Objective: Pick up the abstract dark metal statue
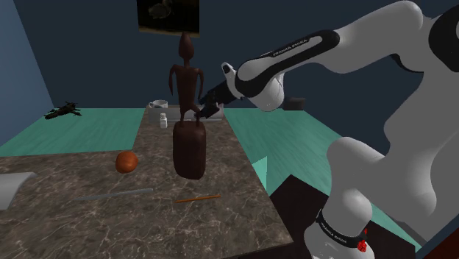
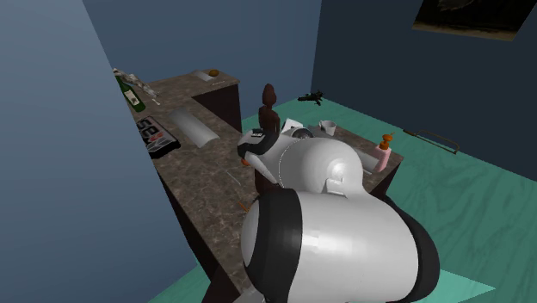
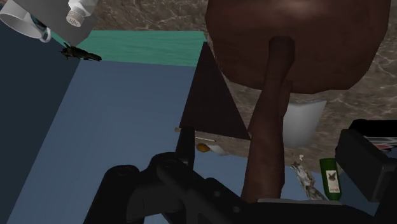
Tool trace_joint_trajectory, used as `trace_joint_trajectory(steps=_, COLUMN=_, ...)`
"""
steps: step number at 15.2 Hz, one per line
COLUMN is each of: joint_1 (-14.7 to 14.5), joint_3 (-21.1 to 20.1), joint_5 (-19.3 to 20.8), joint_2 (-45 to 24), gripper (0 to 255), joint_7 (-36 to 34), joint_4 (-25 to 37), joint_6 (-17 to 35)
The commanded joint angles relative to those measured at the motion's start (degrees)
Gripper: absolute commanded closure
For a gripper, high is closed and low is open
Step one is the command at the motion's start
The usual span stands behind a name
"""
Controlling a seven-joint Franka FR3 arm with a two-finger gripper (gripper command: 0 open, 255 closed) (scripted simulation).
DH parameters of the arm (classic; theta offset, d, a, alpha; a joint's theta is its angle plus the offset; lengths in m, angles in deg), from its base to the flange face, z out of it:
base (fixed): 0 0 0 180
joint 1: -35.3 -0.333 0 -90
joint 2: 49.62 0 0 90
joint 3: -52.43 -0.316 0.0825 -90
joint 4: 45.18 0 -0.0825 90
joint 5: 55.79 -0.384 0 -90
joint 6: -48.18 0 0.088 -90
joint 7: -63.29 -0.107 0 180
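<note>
A dark marbled surface (image 1: 66,221) stood on a teal floor (image 1: 95,125) between blue walls (image 1: 95,51). The arm (image 1: 294,53) reached the brown statue's (image 1: 187,81) legs; whether the hand (image 1: 201,112) gripped was unclear.

I see my arm (image 1: 294,55) arched high, elbow up at the shoulder view's right, forearm sloping down to its left, gripper (image 1: 208,107) low at the end.

Orange ball (image 1: 126,162), thin stick (image 1: 197,198), white mug (image 1: 157,104) on marbled counter (image 1: 73,221).

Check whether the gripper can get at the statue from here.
Likely yes: the open gripper straddles the statue at its thin leg just above the base, with a gap on either side and nothing else in between.
</note>
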Motion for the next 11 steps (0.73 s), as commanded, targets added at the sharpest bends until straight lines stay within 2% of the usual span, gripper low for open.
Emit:
trace_joint_trajectory(steps=1, joint_1=-1.6, joint_3=1.5, joint_5=-0.5, joint_2=-0.1, gripper=0, joint_7=0.7, joint_4=-0.2, joint_6=0.8)
trace_joint_trajectory(steps=2, joint_1=-1.9, joint_3=1.7, joint_5=-0.5, joint_2=-0.1, gripper=255, joint_7=0.8, joint_4=-0.2, joint_6=0.9)
trace_joint_trajectory(steps=11, joint_1=-1.6, joint_3=1.5, joint_5=-0.5, joint_2=-0.1, gripper=255, joint_7=0.7, joint_4=-0.2, joint_6=0.8)
